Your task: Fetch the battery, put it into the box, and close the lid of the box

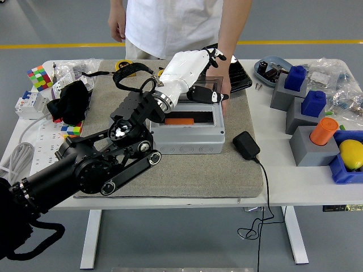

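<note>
The grey box (190,139) sits on the beige mat in the middle of the table. An orange battery (182,120) lies inside it. The box's dark clear lid (209,84) stands up at the back edge. My left hand (215,76), white with black fingertips, is open and empty, with its fingers spread above and around the lid's top. A person at the far side rests a hand (223,79) on the lid's right end. My right hand is out of view.
A black power adapter (245,144) with its cable lies right of the box. Grey blocks with blue (295,78) and orange (324,131) pieces stand at the right, by a lemon (351,154). A colour cube (38,76) and a black cloth (71,102) lie at the left.
</note>
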